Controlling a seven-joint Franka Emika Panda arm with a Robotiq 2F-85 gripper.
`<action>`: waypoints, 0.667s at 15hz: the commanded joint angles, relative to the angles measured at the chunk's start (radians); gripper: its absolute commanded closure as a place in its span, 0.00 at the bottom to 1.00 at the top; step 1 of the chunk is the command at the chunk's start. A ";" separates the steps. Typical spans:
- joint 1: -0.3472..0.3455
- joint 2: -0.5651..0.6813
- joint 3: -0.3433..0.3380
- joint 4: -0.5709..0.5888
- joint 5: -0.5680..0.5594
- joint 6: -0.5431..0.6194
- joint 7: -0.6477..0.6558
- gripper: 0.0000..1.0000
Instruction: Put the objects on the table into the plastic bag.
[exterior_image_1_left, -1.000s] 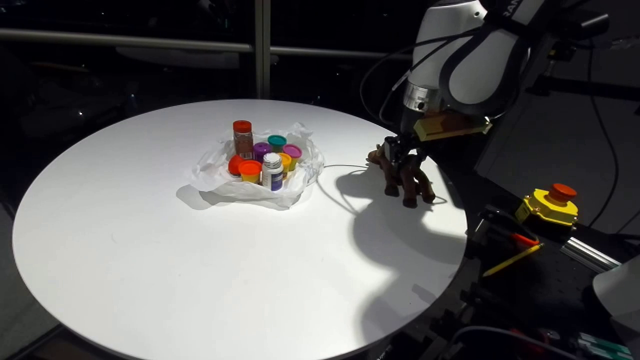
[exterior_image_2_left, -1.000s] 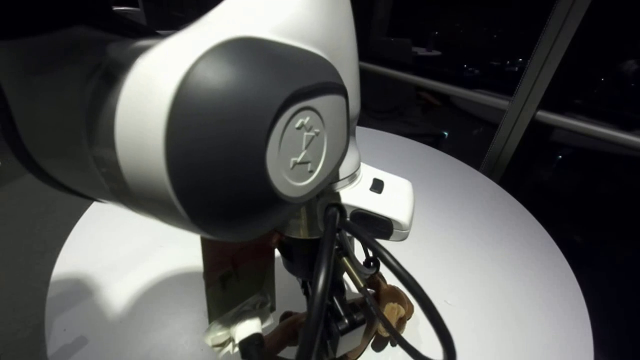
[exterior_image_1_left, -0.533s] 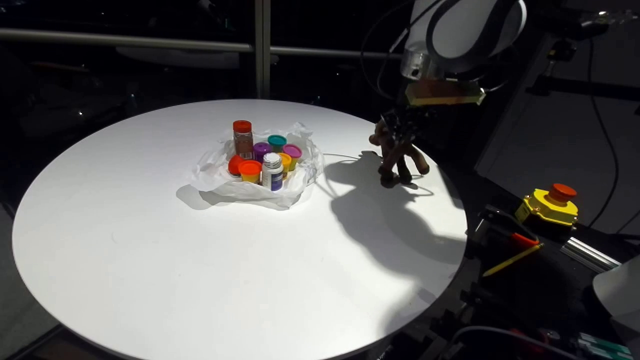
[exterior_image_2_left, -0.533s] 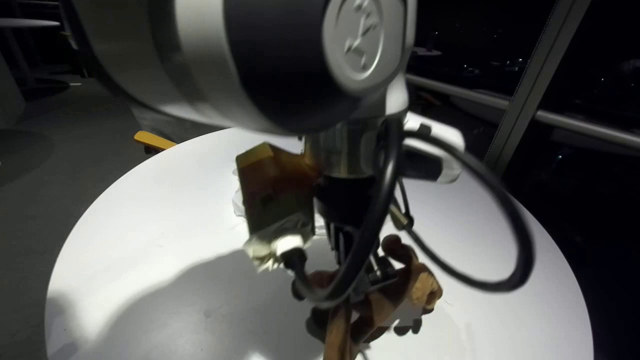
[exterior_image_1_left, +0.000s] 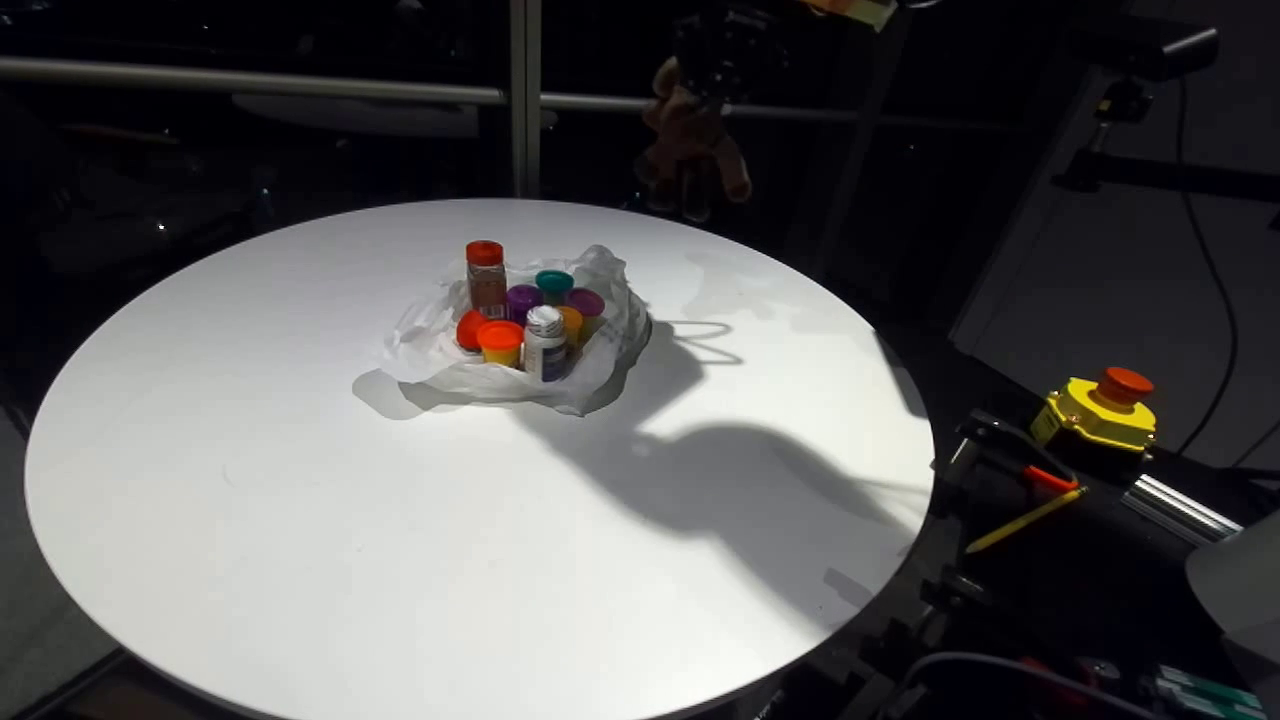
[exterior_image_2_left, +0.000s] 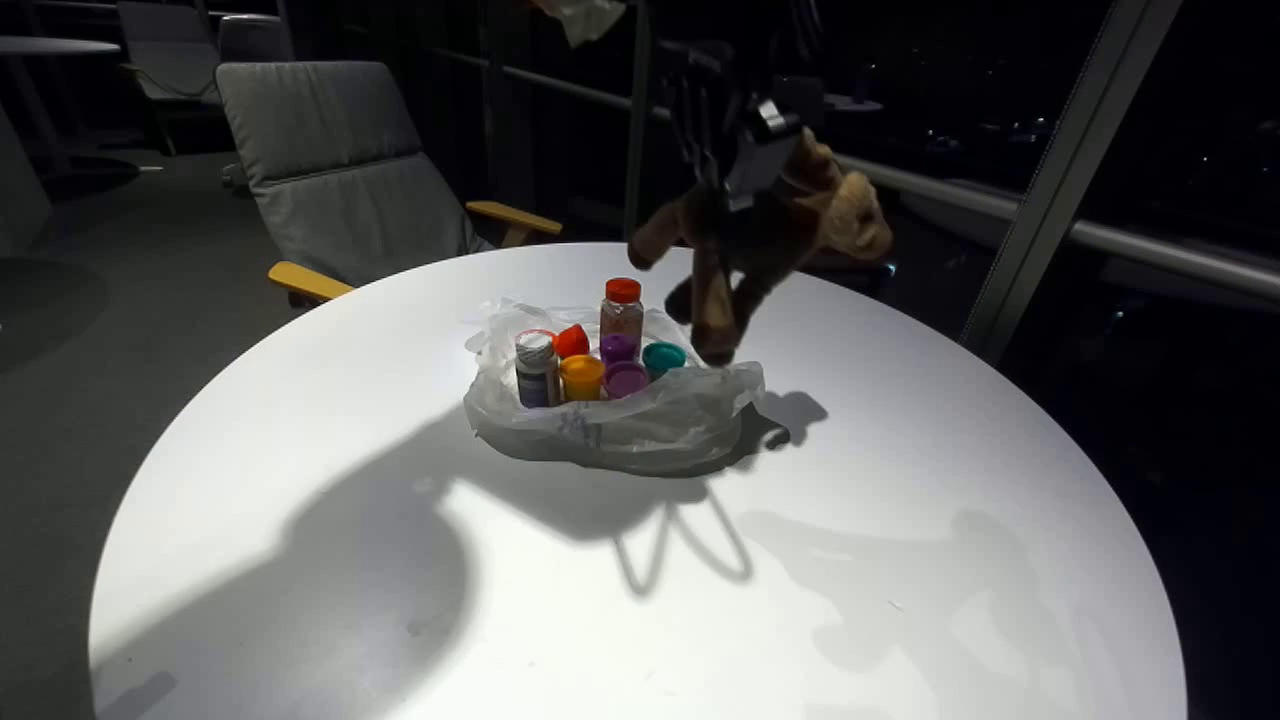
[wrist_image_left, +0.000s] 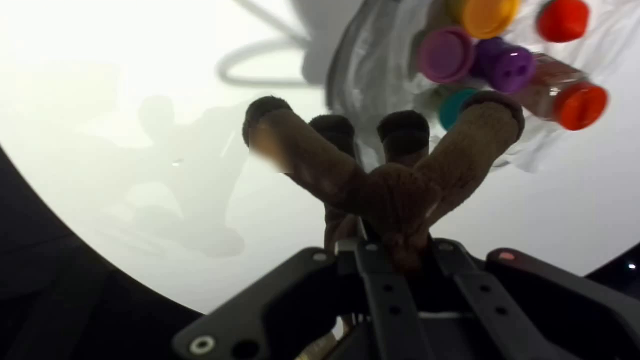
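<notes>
A brown plush animal with darker feet hangs in the air in both exterior views (exterior_image_1_left: 692, 140) (exterior_image_2_left: 715, 300). My gripper (exterior_image_2_left: 745, 170) is shut on its body from above, and the legs dangle downward. Looking down in the wrist view, I see the plush animal (wrist_image_left: 395, 192) pinched between the fingers, its feet partly over the white plastic bag (wrist_image_left: 377, 55). On the table the bag (exterior_image_2_left: 640, 435) lies spread with its rim low. Inside it stand a red-capped bottle (exterior_image_2_left: 622, 312), a white bottle (exterior_image_1_left: 545, 352), a purple item (exterior_image_2_left: 618, 347) and several coloured tubs, among them an orange one (exterior_image_2_left: 582, 377).
The round white table (exterior_image_1_left: 400, 560) carries the bag toward its far part. A grey chair (exterior_image_2_left: 320, 170) with wooden armrests is beyond the table. Beside the table, a dark bench holds a yellow-and-red stop button (exterior_image_1_left: 1105, 410) and a yellow pencil (exterior_image_1_left: 1025, 522).
The plush animal stood on the table near its edge a second ago. My gripper has closed on it, lifted it high and carried it toward the bag.
</notes>
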 joint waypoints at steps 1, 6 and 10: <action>-0.011 0.143 0.106 0.207 0.070 -0.025 0.033 0.92; 0.035 0.358 0.102 0.389 0.022 0.001 0.152 0.92; 0.066 0.504 0.076 0.491 0.034 -0.017 0.203 0.92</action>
